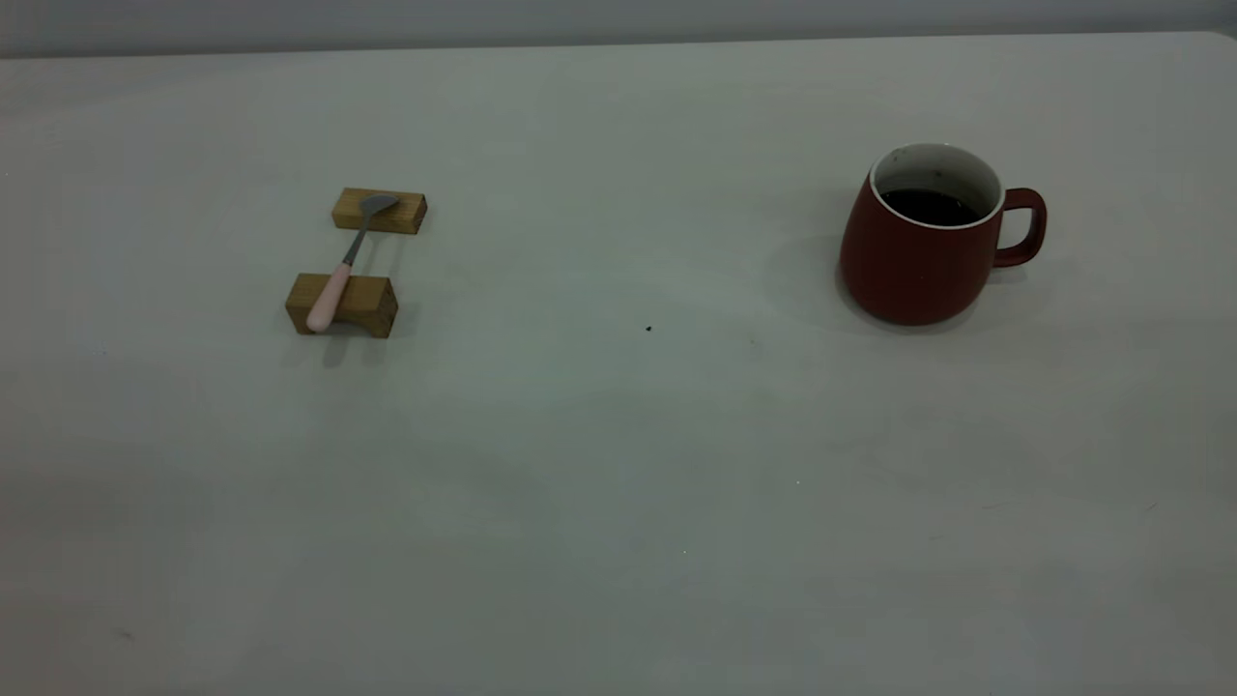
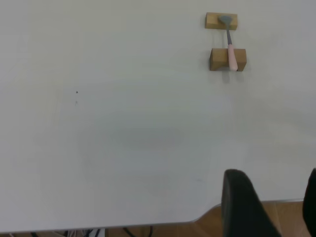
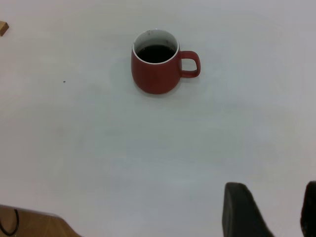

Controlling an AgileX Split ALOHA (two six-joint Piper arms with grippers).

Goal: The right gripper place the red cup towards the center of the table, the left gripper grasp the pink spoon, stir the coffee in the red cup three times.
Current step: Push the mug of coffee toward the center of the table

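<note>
The red cup [image 1: 913,253] stands on the right side of the table [image 1: 618,464], its handle turned to the right, with dark coffee [image 1: 930,206] inside. On the left, the pink spoon [image 1: 340,271] lies across two wooden blocks, its bowl on the far one. Neither gripper shows in the exterior view. In the left wrist view, my left gripper [image 2: 274,173] is open over the table's near edge, far from the pink spoon [image 2: 230,53]. In the right wrist view, my right gripper [image 3: 274,185] is open and empty, well short of the red cup [image 3: 154,76].
The spoon rests on a far wooden block [image 1: 379,211] and a near wooden block [image 1: 341,304]. A small dark speck [image 1: 648,329] marks the table's middle. Wooden floor [image 2: 207,224] shows beyond the table edge in the left wrist view.
</note>
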